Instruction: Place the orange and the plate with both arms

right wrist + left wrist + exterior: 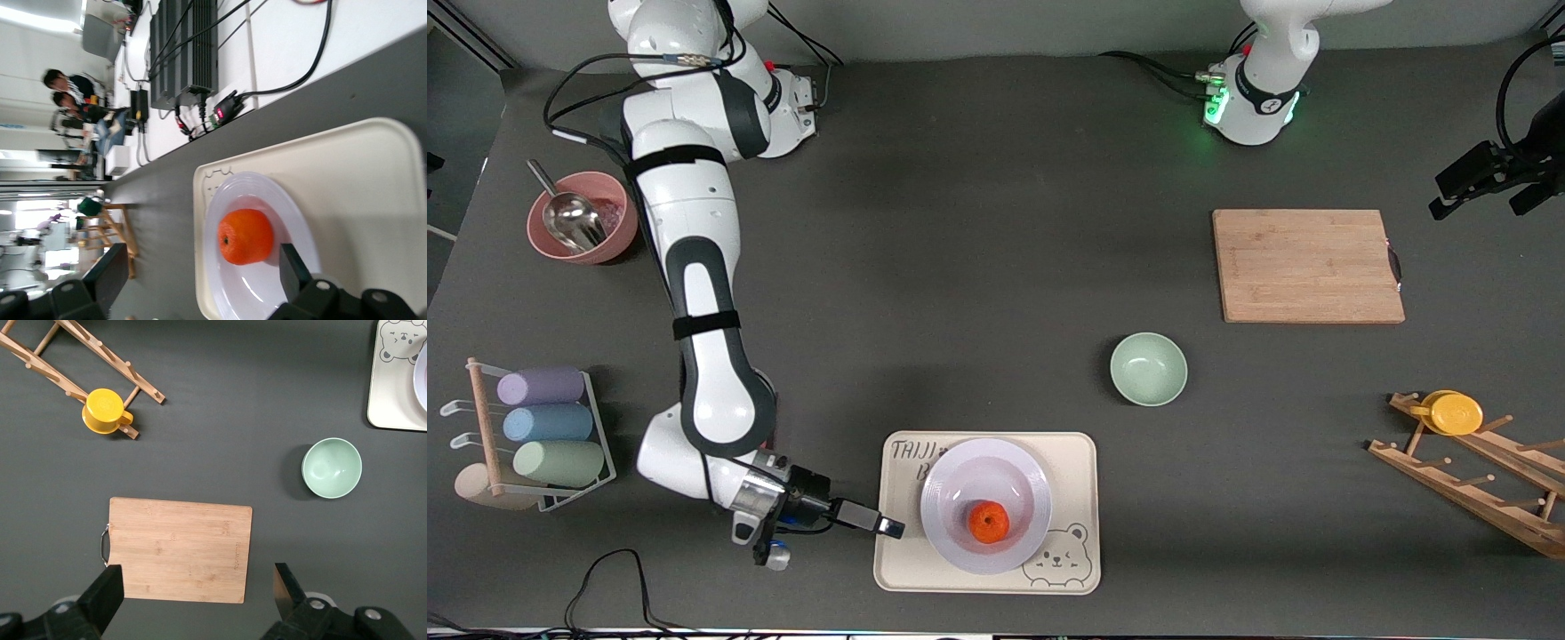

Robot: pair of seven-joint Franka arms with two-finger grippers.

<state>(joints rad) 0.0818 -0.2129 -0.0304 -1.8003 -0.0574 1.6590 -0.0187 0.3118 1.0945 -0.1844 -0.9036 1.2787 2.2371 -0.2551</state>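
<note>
Small round bright-orange fruit, the orange (989, 522): resting in the shallow well of the plate (960, 484), a glossy round white dish with a wide rim. Plate: seated on a cream rectangular tray (1074, 471) with a printed bear, near the front camera's edge of the dark grey bench (978, 267). Right claw (891, 526): low beside the tray's edge toward the right arm's end, fingers spread apart and gripping nothing, the orange showing between them in the right wrist view. Left claw (1489, 187): hanging over the left arm's end of the bench, fingers wide apart and empty, arm waiting. Mint-green round bowl (1148, 368): on the bench, farther from the front camera than the tray. Rectangular bamboo cutting board (1307, 265): farther again, toward the left arm's end. Wooden peg rack (1476, 471) carrying a yellow cup (1454, 412). Pink bowl (609, 200) with metal scoop (569, 213); contents possibly granular, unclear. White wire rack (600, 427) with pastel cylinders.
</note>
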